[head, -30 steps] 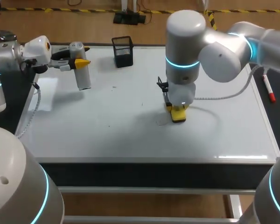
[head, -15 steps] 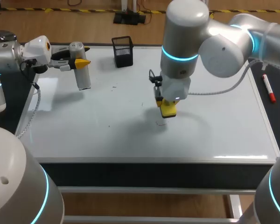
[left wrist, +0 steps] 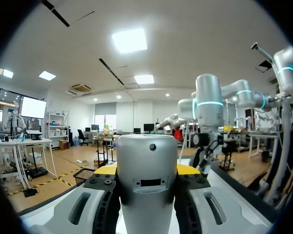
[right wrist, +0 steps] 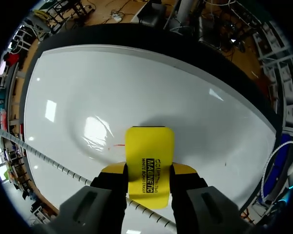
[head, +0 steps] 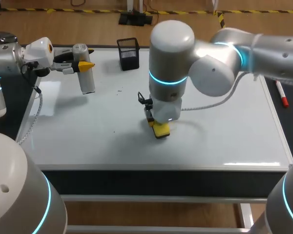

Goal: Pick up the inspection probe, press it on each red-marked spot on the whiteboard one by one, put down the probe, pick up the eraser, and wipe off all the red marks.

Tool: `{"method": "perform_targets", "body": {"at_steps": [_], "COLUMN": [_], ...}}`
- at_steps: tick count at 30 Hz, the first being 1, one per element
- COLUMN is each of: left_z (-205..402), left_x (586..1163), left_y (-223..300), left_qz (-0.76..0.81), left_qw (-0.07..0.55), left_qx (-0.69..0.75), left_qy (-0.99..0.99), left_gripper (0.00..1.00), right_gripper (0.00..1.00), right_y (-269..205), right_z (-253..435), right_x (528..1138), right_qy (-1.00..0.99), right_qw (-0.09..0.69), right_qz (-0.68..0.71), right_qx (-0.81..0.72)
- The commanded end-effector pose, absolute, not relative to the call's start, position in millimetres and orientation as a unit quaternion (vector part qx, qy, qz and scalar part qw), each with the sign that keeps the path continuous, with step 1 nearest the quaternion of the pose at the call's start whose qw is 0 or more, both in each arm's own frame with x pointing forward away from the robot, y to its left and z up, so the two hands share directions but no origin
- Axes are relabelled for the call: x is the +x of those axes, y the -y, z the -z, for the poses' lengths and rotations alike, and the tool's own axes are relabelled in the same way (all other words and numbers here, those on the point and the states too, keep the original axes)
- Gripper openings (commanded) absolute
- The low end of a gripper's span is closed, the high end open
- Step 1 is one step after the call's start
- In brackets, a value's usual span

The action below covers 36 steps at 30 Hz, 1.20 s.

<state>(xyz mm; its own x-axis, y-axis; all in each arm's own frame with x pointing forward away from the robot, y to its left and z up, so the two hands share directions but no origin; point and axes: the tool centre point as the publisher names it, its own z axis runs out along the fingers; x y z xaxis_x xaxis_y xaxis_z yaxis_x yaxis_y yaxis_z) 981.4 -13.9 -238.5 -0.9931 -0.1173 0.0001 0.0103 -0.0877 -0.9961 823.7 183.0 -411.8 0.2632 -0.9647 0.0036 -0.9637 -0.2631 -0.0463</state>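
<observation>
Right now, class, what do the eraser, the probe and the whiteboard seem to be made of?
Eraser: smooth yellow plastic by its look, matte, with printed lettering.
Probe: silver-grey cylinder with a satin sheen; metal or painted plastic, cannot tell.
Whiteboard: glossy white coated surface; glare patches show on it.

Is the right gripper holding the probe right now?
No, the right gripper is shut on the yellow eraser, which sits pinched between its two yellow tips.

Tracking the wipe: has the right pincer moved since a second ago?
Yes. The right pincer, shut on the eraser, slid left, away from the red marker.
</observation>
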Motion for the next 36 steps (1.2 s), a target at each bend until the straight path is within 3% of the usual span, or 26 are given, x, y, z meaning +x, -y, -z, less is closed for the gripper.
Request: {"method": "perform_targets", "body": {"at_steps": [1,17,36], "left_z": [238,238,238], "left_x": [981,981,981], "left_y": [14,14,14], "left_qz": [0.736,0.736,0.736], "left_qw": [0.044,0.044,0.044], "left_qx": [-0.040,-0.040,-0.040], "left_qy": [-0.674,-0.674,-0.674], "left_gripper": [0.00,0.00,0.00], "right_gripper": [0.00,0.00,0.00], "right_y": [-182,-161,-102], "right_z": [421,430,429], "right_x": [827,836,856], "right_qy": [-0.607,-0.623,-0.675], "right_qw": [0.010,-0.004,-0.018], "right_qz": [0.010,0.002,0.019], "right_qx": [-0.795,-0.782,-0.737]}}
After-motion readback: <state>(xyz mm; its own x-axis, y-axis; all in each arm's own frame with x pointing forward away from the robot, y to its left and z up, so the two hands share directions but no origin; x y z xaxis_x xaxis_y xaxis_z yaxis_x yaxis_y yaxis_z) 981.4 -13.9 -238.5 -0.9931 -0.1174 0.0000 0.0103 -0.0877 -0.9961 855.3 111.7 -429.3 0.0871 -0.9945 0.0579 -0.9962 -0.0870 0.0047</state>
